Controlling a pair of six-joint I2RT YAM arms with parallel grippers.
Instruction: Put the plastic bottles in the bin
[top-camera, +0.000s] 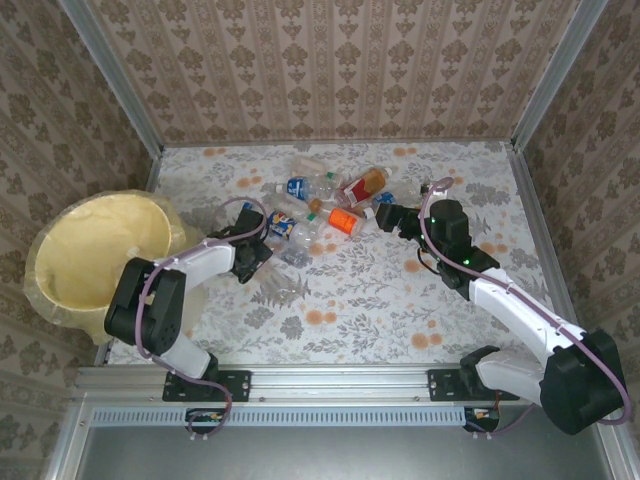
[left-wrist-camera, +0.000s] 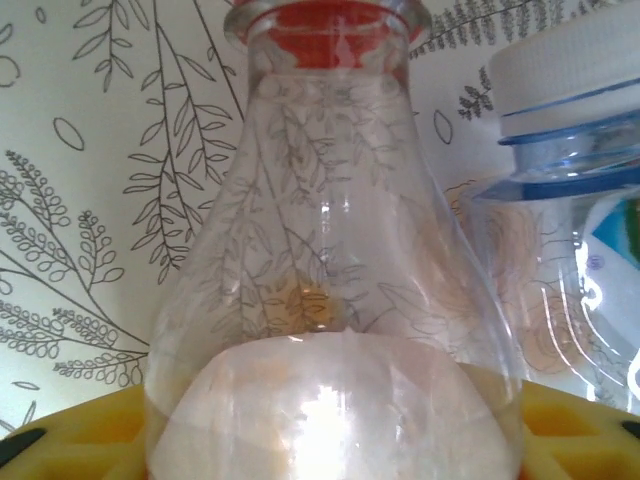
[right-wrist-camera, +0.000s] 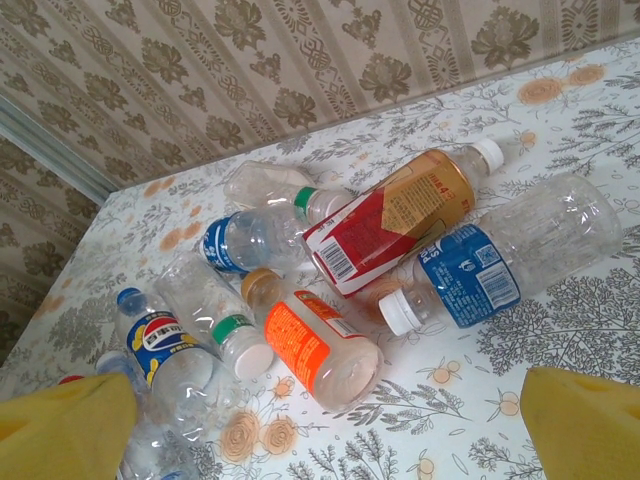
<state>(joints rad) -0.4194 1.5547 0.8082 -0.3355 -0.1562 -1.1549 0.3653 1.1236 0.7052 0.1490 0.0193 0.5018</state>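
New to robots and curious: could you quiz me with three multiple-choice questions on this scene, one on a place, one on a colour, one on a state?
1. Where is the bin? A) far right corner B) table's left side C) between the arms
2. The red-labelled bottle's cap is: A) green B) black C) white
3. The right gripper is: A) open, empty B) shut on a bottle C) shut on the bin
Answers: B, the top view shows it at the left edge; C, a white cap tops its neck; A, its yellow fingers sit wide apart with nothing gripped.
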